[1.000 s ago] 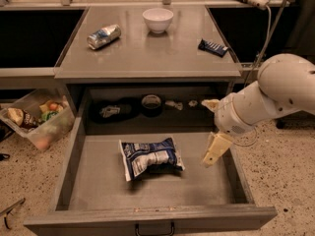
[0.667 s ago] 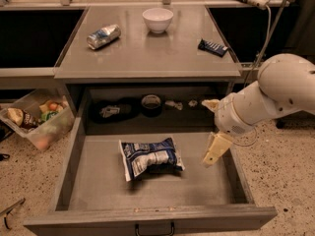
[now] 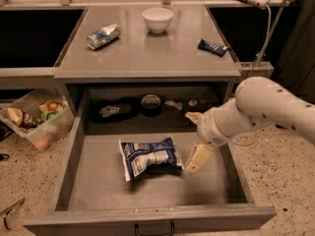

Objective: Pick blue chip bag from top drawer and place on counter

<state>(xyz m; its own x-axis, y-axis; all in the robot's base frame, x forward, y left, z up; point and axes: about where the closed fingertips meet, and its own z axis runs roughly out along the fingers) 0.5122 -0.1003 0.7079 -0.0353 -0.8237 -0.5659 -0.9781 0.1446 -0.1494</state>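
The blue chip bag point(image 3: 149, 157), crumpled dark blue with white panels, lies on the floor of the open top drawer point(image 3: 98, 181), near its middle. My gripper point(image 3: 187, 142) is inside the drawer just right of the bag, reaching in from the right on a white arm. It is open: one cream finger point(image 3: 197, 158) points down beside the bag's right edge, the other point(image 3: 193, 117) sits higher toward the back. It holds nothing. The gray counter point(image 3: 147, 53) is above the drawer.
On the counter lie a silver-blue can point(image 3: 103, 36) on its side, a white bowl point(image 3: 157, 19) and a flat dark-blue bar wrapper point(image 3: 212, 46). Dark items point(image 3: 150, 102) sit in the shelf behind the drawer. A clear bin of snacks point(image 3: 35, 119) stands on the floor at left.
My gripper has moved left and a little lower, closing the gap to the chip bag's right edge. The bag has not moved.
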